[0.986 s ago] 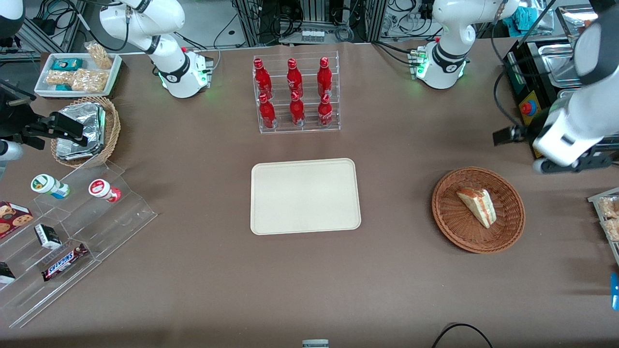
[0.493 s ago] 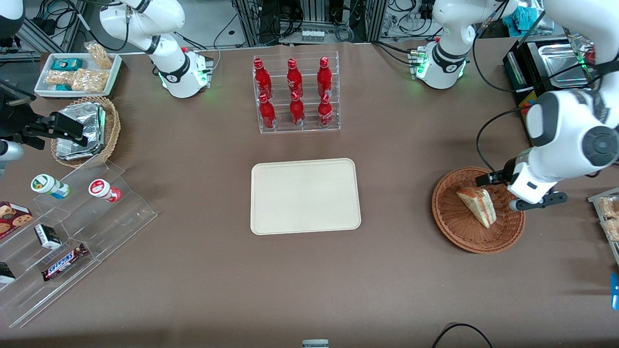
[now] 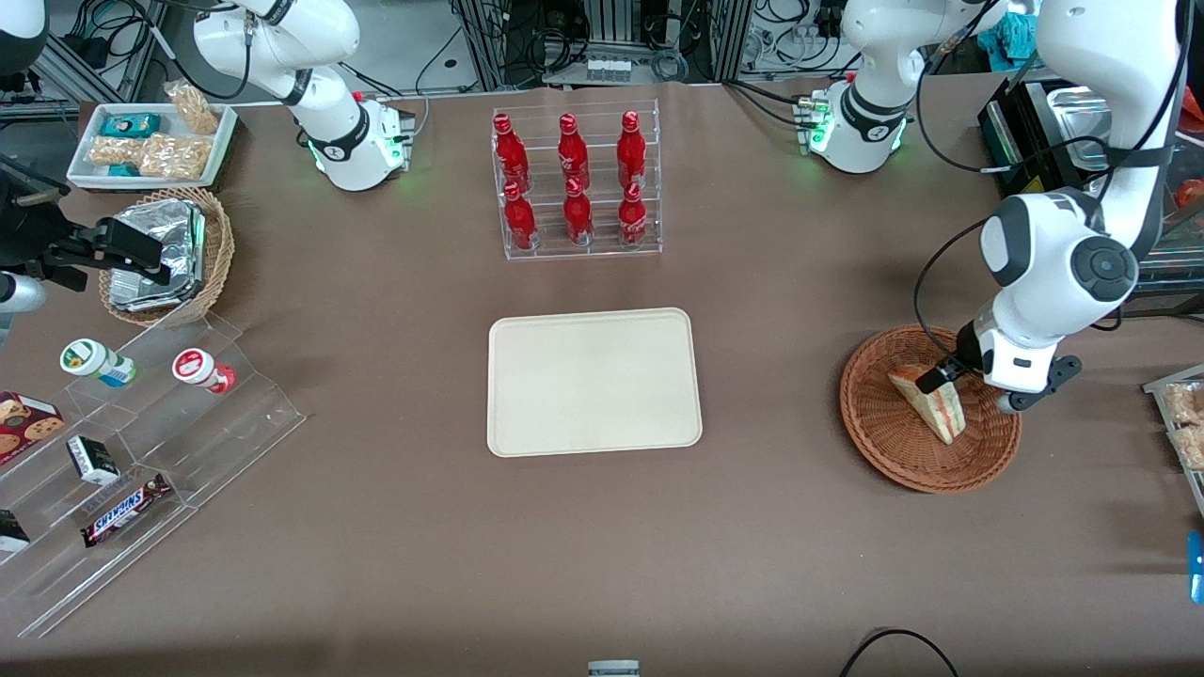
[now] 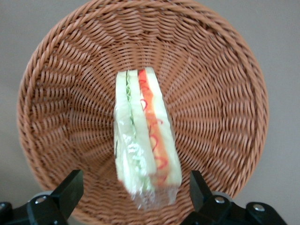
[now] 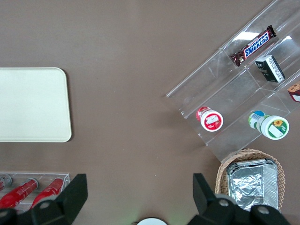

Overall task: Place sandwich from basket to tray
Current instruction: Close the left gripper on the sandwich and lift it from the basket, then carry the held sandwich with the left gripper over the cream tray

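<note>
Sandwich (image 4: 144, 140): I am seeing the clear-wrapped wedge lying in the reddish-brown basket (image 3: 884, 449), its red, orange and green layers facing the wrist camera.
Basket: it is sitting on the brown table (image 3: 771, 527) toward the working arm's end, well apart from the tray.
Tray (image 3: 594, 381): the cream-beige tray is lying flat at mid-table, nearer to the front camera than the rack of red bottles (image 3: 575, 181).
Gripper (image 4: 136, 192): I am holding it well above the basket and the sandwich; its fingers (image 4: 70, 190) are standing spread wide, one on either side of the wedge's end, not touching it.
Working arm (image 3: 1053, 273): it is reaching down over the basket's rim.
</note>
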